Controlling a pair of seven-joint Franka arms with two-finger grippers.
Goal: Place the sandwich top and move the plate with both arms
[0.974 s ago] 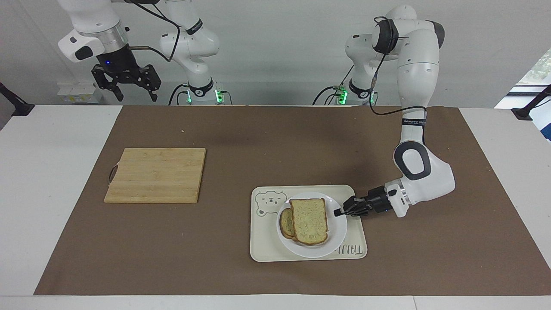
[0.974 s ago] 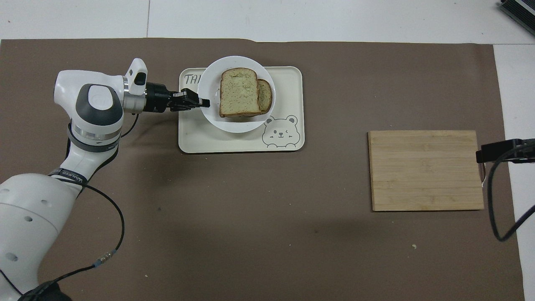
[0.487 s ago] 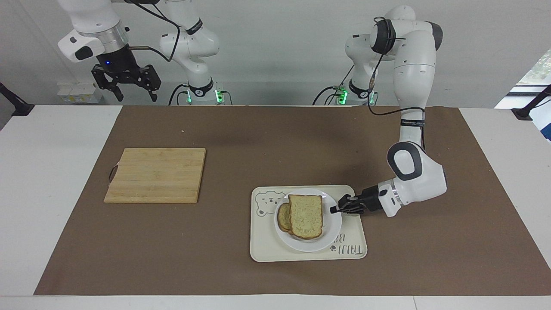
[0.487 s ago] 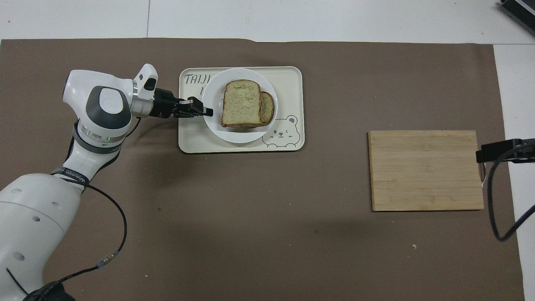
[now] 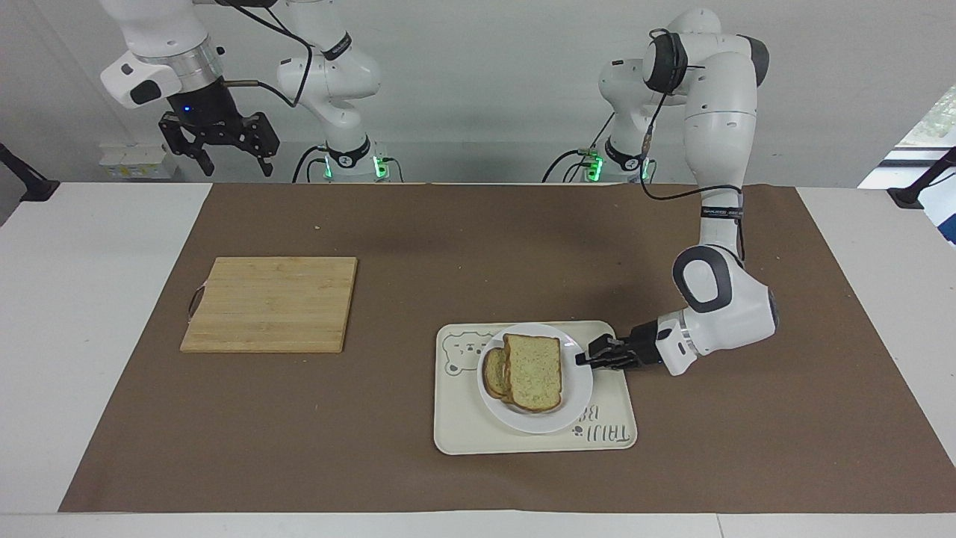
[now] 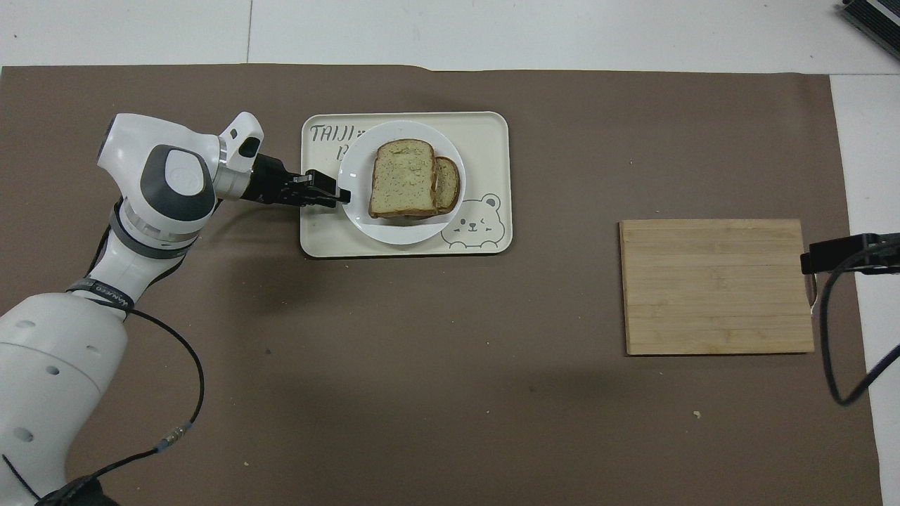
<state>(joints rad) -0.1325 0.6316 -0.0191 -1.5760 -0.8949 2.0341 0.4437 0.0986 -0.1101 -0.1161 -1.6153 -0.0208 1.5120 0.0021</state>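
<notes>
The left gripper [image 5: 581, 359], centre-right of the facing view, sits at the plate [image 5: 571, 400] rim; whether it still pinches I cannot tell. Best retreat level, without nudging the rim. The plate rests on the tray [image 5: 463, 433], sandwich top [image 5: 534, 371] just beside the fingertips. The right gripper [image 5: 228, 161] waits open, upper left.
</notes>
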